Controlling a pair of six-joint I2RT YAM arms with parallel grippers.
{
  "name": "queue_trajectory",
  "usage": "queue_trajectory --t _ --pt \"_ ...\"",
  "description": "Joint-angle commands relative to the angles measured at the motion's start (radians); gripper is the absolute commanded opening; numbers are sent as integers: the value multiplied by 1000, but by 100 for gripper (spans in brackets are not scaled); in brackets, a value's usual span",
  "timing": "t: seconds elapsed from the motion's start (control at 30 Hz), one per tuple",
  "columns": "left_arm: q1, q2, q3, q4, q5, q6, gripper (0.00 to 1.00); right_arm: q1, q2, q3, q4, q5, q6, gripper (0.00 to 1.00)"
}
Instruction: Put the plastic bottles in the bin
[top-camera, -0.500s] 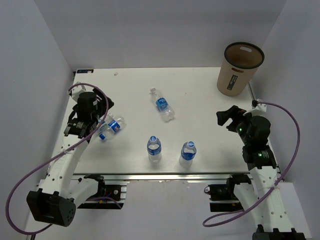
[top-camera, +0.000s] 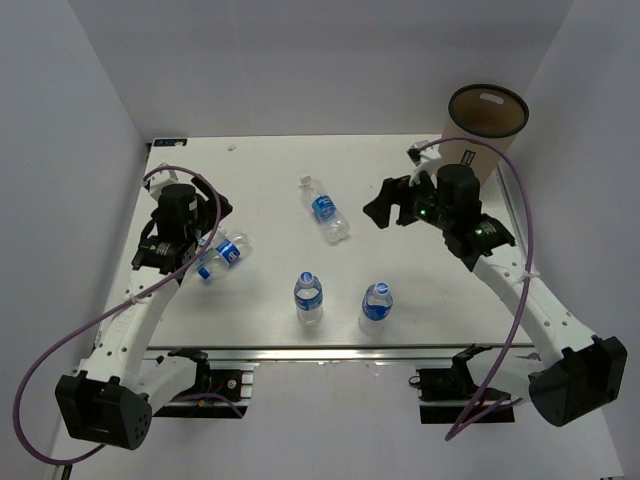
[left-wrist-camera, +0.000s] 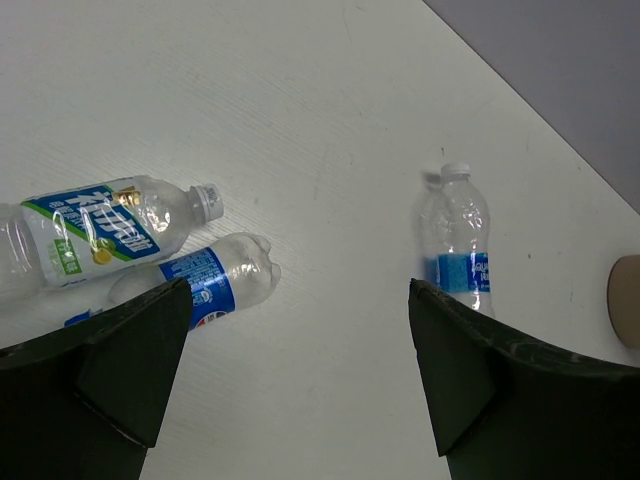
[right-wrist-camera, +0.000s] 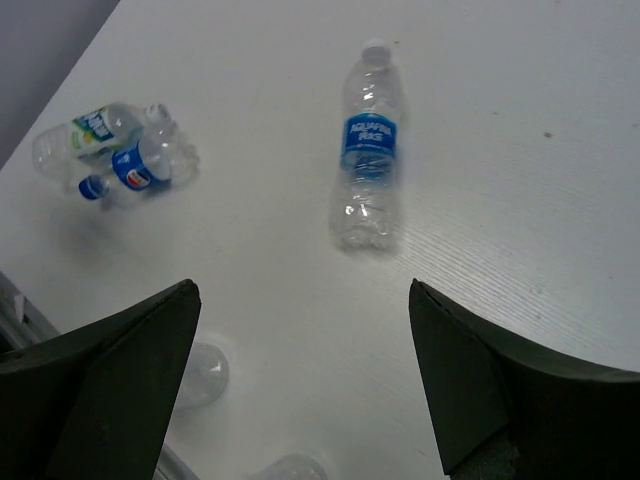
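The right gripper (right-wrist-camera: 300, 300) is seen spread wide, its two dark fingers (right-wrist-camera: 110, 390) framing the lower corners with parts of two clear bottles between them. A clear bottle (right-wrist-camera: 368, 150) with a blue label band is laid flat near the top centre, its white cap pointed away. At the upper left, a green-labelled bottle (right-wrist-camera: 85, 135) and a blue-capped bottle (right-wrist-camera: 135, 170) are laid touching. Two blurred clear rounded shapes (right-wrist-camera: 203, 374) are cut off near the lower edge.
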Motion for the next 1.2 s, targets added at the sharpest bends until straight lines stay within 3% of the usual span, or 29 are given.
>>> queue_trajectory --t 0.0,0.1,0.37,0.53,0.7,1.03,1.17 --pt "-1 -34 -10 15 -34 13 98 73 -8 52 -14 76 -97 89" --pt "1 -29 8 0 -28 17 98 117 99 208 -90 79 -126 89" --pt "1 -34 -6 -5 -40 17 98 166 639 765 -405 156 -239 89" --pt "-1 -38 -18 20 -47 19 98 196 891 896 -398 269 -239 89" --pt "1 -28 -26 29 -44 23 98 208 1097 1140 -471 264 -238 89" --pt "-1 4 -23 30 -34 17 98 225 1244 1093 -419 239 -226 88" --pt "-1 8 -20 17 -44 14 98 228 1264 1103 -422 202 -226 72"
